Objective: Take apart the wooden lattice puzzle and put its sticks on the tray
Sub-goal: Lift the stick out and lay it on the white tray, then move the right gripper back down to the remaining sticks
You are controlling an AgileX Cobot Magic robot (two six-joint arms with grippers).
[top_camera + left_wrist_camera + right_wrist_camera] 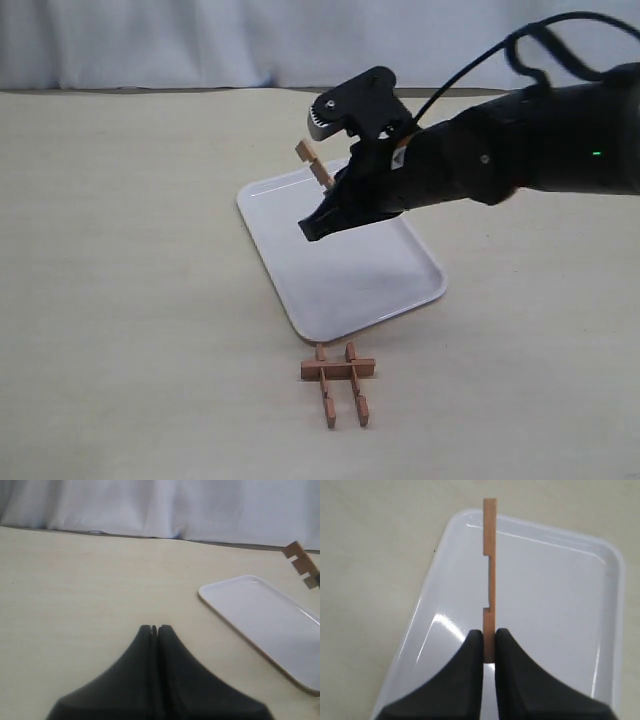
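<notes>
Nearest in ext view: wooden lattice puzzle [338,380], partly stripped, approx 3 sticks locked together, laid on surface [120,300] just in front of tray [370,285]. One stick [314,166] is held tilted above tray by right pincer [322,208]. L wrist view: left pincer [154,628] is seen closed, nothing gripped, over surface. R wrist view: stick is clamped at one end, notches clear of pads. Judged light, stiff, thin wood; end grip preferred, notches kept free.
</notes>
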